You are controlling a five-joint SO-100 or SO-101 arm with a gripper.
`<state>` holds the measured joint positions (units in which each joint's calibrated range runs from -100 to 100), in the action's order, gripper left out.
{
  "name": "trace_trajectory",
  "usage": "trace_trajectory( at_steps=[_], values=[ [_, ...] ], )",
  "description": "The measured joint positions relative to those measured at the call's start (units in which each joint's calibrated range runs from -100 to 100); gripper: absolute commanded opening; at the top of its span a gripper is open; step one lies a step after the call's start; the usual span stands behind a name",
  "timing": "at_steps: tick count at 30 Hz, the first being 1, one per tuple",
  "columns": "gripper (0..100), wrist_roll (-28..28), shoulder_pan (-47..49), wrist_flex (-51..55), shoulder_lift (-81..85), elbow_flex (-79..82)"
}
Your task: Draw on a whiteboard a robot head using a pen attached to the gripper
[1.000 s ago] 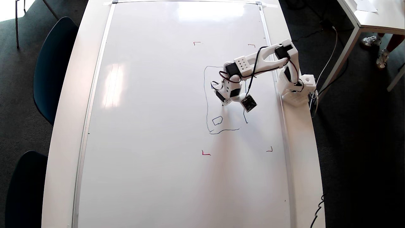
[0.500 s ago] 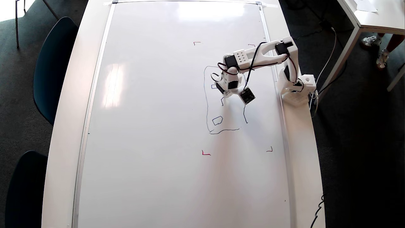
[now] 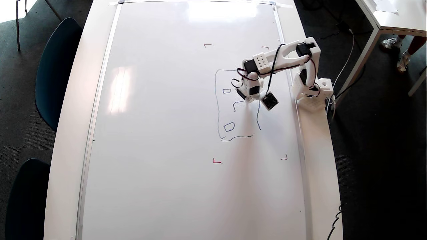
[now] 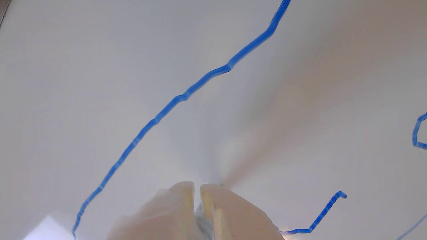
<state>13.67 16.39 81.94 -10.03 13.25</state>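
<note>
Your hand (image 4: pixel 196 190) sat pinched on what seemed the slim, stiff pen, marking the slick whiteboard (image 3: pixel 160 133).

Office or meeting room: dark carpet (image 3: pixel 377 166), blue chairs (image 3: pixel 55 66), white tables (image 3: pixel 393 23).

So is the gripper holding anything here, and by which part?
The gripper is closed around the pen. Only a sliver shows between the fingers, so the exact part held cannot be told.
</note>
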Motion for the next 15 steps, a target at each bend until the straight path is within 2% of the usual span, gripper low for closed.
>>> trace_trajectory(
  at_steps=[15],
  values=[
    [1,-1.27,4.13,-4.96,0.08,0.00]
  ],
)
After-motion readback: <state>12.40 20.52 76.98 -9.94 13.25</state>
